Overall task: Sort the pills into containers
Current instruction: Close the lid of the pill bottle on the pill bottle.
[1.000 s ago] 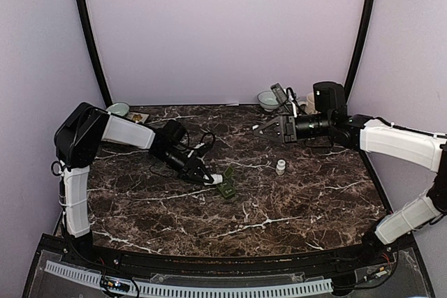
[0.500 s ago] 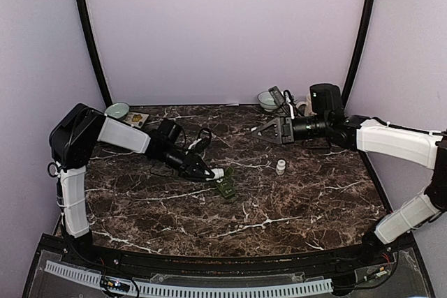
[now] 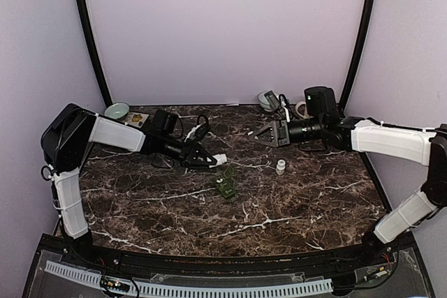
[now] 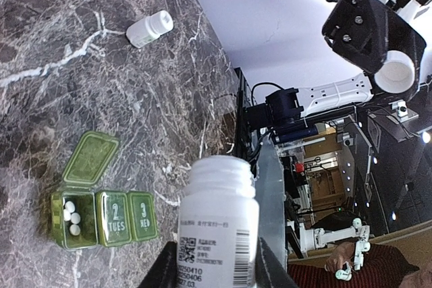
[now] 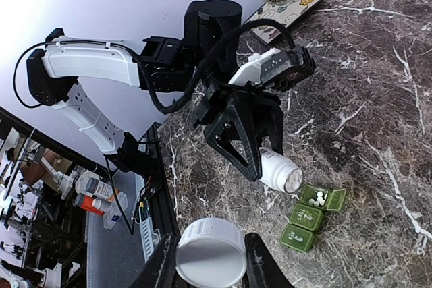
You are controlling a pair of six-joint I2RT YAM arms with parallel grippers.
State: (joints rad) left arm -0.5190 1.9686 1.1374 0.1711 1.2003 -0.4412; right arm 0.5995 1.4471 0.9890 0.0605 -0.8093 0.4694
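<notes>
Two tools were busy: the left tool [image 3: 207, 159] gripped an open white bottle [image 4: 217, 214], tipped with its mouth near the green pill box [image 3: 225, 186] mid-table. The right tool [image 5: 209, 261] clamped a white cap [image 5: 210, 251]. The box's end lid was up, with a few pills [image 4: 69, 217] inside. Best, I'd judge: centre the mouth low over that open cell and tilt slowly, or pills may skitter on the glossy dark marble table [image 3: 314, 200]. A spare small bottle [image 3: 280, 167] stood toward the right edge. Lilac walls, bowl [image 3: 117, 109] at the far-left corner.

White arm shells [image 3: 115, 132], black joints [image 3: 70, 134], looped cables [image 3: 202, 127]; left claw [image 3: 213, 160], right claw [image 3: 258, 136] black.
</notes>
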